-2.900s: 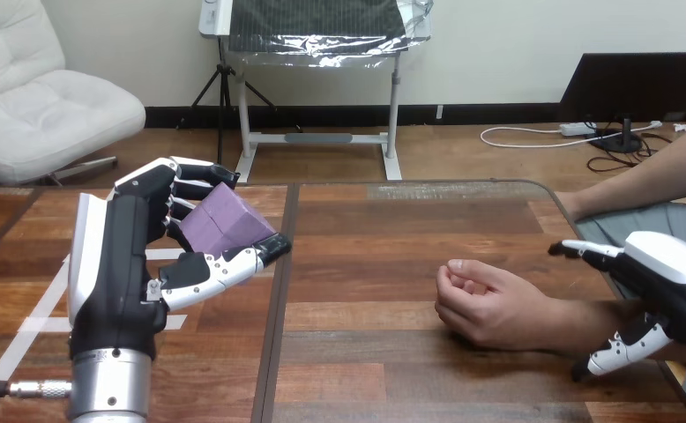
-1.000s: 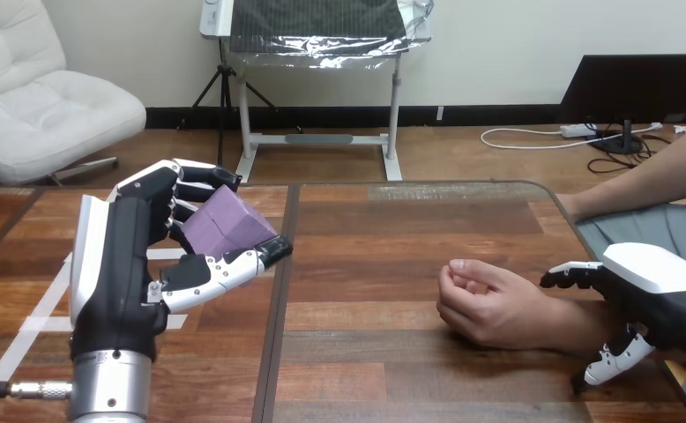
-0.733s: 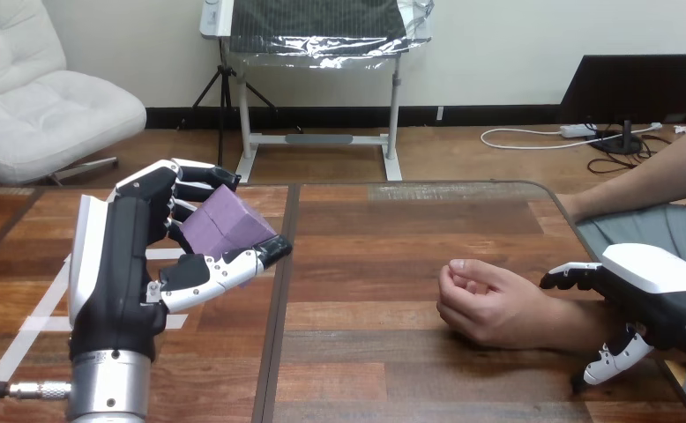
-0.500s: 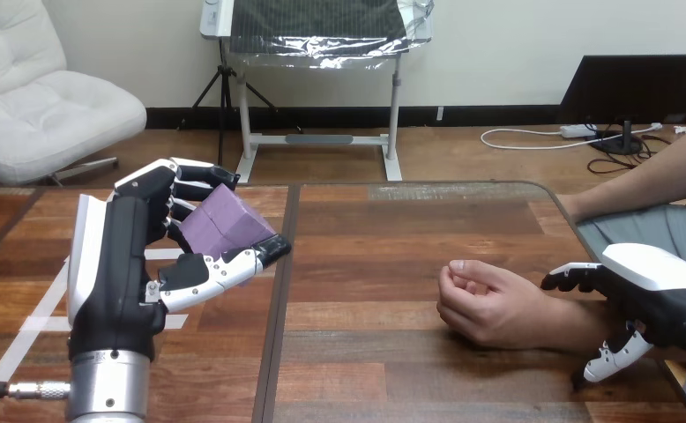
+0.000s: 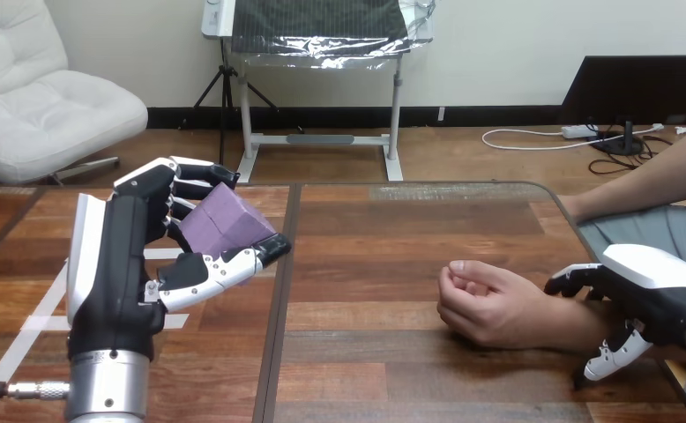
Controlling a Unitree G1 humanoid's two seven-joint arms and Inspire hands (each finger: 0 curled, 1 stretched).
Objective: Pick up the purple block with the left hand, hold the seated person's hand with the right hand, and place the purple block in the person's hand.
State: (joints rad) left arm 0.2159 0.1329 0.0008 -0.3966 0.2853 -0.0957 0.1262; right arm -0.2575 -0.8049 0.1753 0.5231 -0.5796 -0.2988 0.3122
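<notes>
The left robot hand [image 5: 126,256] is curled round the purple block [image 5: 223,226], holding it aloft.

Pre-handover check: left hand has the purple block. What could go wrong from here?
The person's hand lies curled on the table, so the block may find no open palm and tumble off. The right hand sits over the wrist; I cannot tell whether it grips, so the wrist may shift. The left hand has a long carry across, and the block could slip.
</notes>
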